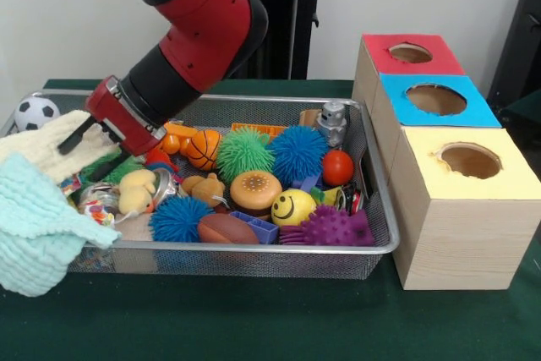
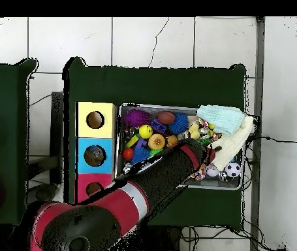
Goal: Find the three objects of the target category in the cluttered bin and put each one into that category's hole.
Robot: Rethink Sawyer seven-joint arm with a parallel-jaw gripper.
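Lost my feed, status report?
Tool open, empty, low over basket's towel end. Toys untouched. Cloths draped over that rim.

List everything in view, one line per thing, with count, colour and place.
wire mesh bin: one, silver, on the green table.
boxes: three, wooden, tops red, blue and yellow, each with a round hole, beside the bin.
spiky balls: green, blue, blue, purple, in the bin.
smiley ball: one, yellow, bin front.
toy burger: one, tan, bin middle.
basketball: one, orange, by the gripper.
soccer ball: one, black and white, bin's far corner.
cloths: mint and cream, draped over the bin's end.
gripper: one, black fingers open, red wrist, over the bin.
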